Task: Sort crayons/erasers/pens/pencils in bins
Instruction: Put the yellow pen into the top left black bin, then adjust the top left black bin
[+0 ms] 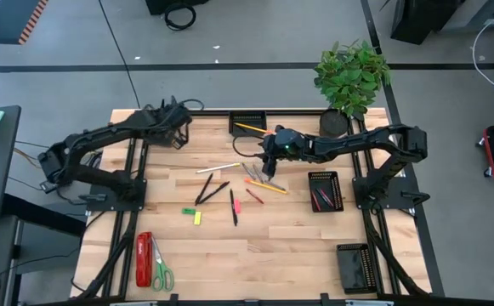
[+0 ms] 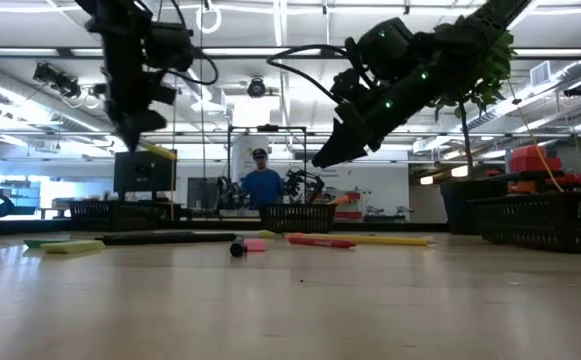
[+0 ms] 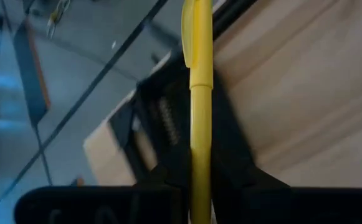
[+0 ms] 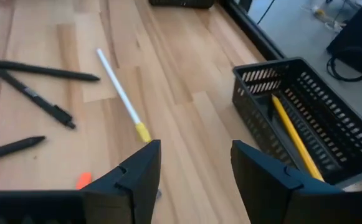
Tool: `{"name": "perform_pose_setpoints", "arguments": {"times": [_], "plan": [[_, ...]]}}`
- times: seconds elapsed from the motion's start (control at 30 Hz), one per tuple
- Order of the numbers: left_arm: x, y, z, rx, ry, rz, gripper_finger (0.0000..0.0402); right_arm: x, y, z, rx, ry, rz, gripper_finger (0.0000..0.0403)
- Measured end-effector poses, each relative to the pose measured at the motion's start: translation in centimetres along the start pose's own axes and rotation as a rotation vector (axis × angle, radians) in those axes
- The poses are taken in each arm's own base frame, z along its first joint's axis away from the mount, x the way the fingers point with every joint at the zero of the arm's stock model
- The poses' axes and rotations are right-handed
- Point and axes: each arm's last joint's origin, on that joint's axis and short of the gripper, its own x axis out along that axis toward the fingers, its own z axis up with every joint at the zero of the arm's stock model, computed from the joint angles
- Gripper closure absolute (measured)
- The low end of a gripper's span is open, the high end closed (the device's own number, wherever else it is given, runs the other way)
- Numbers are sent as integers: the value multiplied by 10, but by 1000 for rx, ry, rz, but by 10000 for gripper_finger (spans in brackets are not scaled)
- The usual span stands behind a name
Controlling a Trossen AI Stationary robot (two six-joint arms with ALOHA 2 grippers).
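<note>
1. Yellow and slim, a pen (image 3: pixel 200 93) stands pinched between the closed fingers of the left claw (image 1: pixel 177 127), which hangs in the air over the far left part of the table (image 1: pixel 315 246).
2. The right claw (image 4: pixel 193 177) hovers with its fingers partly open and nothing between them, above the middle of the table.
3. Just beyond that open claw sits a black mesh bin (image 4: pixel 330 118) at the far edge, with one yellow pencil (image 4: pixel 296 140) lying inside it.
4. Below and just beside the right claw lie a white pen (image 4: pixel 121 93), black pens (image 4: pixel 40 71) and a few red and orange crayons (image 1: pixel 255 195).
5. To the right claw's outer side, a second bin (image 1: pixel 324 190) holds red sticks; a third bin (image 1: pixel 354 267) sits well apart, near the table's front edge.
6. Small green and yellow erasers (image 1: pixel 193 214) lie toward the front, and a red stapler (image 1: pixel 144 259) and green scissors (image 1: pixel 161 270) rest at the front left corner.
</note>
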Motion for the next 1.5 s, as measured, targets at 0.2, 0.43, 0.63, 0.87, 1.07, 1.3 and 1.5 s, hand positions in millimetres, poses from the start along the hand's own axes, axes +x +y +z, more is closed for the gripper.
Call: {"name": "perform_pose_setpoints", "arguments": {"times": [0.2, 0.43, 0.63, 0.87, 1.07, 1.3, 1.5], "plan": [[1, 13, -13, -86, 114, 39, 356, 1, -9, -2, 23, -85, 90, 203], [23, 18, -6, -105, 171, 48, 354, 0, -6, 6, 18, -152, 179, 203], [54, 17, -1, -45, 273, 58, 347, -1, -4, 9, 42, -178, 226, 203], [71, 15, -1, -26, 355, -35, 351, -1, -3, 9, 40, -177, 230, 203], [82, 18, 4, -32, 330, -34, 326, -1, -2, 7, 38, -160, 254, 203], [85, 16, 1, -7, 369, -43, 281, -2, 1, 7, 35, -154, 293, 203], [78, 10, 3, 10, 333, -53, 236, -2, 7, 5, 27, -135, 310, 203]]}}
